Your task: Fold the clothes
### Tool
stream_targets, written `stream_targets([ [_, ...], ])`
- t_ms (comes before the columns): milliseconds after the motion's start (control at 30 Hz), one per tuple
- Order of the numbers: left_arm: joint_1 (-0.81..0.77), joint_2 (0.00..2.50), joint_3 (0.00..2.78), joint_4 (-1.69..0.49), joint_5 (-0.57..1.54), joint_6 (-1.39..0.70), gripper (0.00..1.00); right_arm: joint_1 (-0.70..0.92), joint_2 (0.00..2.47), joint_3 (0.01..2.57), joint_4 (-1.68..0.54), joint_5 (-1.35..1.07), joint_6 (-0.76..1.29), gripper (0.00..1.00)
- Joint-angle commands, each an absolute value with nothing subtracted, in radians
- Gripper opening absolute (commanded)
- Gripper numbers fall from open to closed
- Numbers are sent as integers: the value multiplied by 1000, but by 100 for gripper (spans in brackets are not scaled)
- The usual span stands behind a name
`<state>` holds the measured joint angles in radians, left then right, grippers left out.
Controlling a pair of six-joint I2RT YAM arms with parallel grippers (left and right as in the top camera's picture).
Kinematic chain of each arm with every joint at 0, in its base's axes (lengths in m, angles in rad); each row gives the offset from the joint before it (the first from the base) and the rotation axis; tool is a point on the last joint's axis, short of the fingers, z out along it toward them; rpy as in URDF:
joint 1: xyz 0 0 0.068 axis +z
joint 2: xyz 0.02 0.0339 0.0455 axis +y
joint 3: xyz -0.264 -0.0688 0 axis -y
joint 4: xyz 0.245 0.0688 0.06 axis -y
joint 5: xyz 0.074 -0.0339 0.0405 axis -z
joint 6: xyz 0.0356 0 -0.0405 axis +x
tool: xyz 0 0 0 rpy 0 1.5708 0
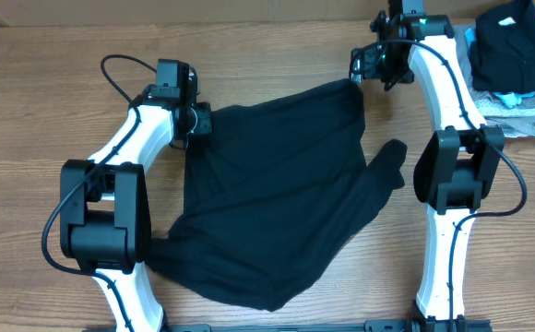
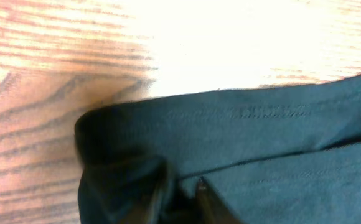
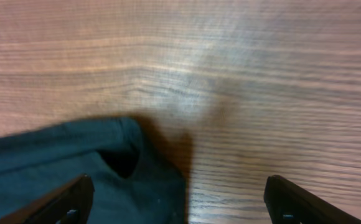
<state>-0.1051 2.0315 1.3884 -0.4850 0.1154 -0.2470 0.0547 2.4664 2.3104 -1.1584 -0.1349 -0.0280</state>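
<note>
Overhead shows the black T-shirt (image 1: 277,194) rumpled, left claw (image 1: 198,121) pinching it, right claw (image 1: 358,72) released.

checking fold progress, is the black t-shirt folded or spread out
Not folded: the black t-shirt lies loosely spread and rumpled on the table, with one sleeve sticking out to the side.

One black shirt (image 1: 277,194), two arms (image 1: 111,217) (image 1: 457,171), two pincers (image 1: 196,120) (image 1: 360,70), one pile of folded clothes (image 1: 517,51), one wooden worktop (image 1: 28,55).
</note>
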Motion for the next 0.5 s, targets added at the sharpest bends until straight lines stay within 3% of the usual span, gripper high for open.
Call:
stream_targets([
  [0, -112, 2042, 1403, -464, 123, -290, 8, 61, 2465, 2231, -1129, -197, -84, 90],
  [233, -110, 2042, 1403, -467, 122, -303, 4, 62, 2465, 2111, -1039, -277, -113, 85],
  [333, -110, 2042, 1403, -467, 118, -303, 4, 64, 2465, 2093, -1015, -302, -113, 78],
  [400, -111, 2042, 1403, -466, 107, -304, 4, 65, 2465, 2093, -1003, -317, -113, 60],
  [467, -106, 2042, 1404, -466, 89, -303, 4, 65, 2465, 2096, -987, -316, -111, 12],
])
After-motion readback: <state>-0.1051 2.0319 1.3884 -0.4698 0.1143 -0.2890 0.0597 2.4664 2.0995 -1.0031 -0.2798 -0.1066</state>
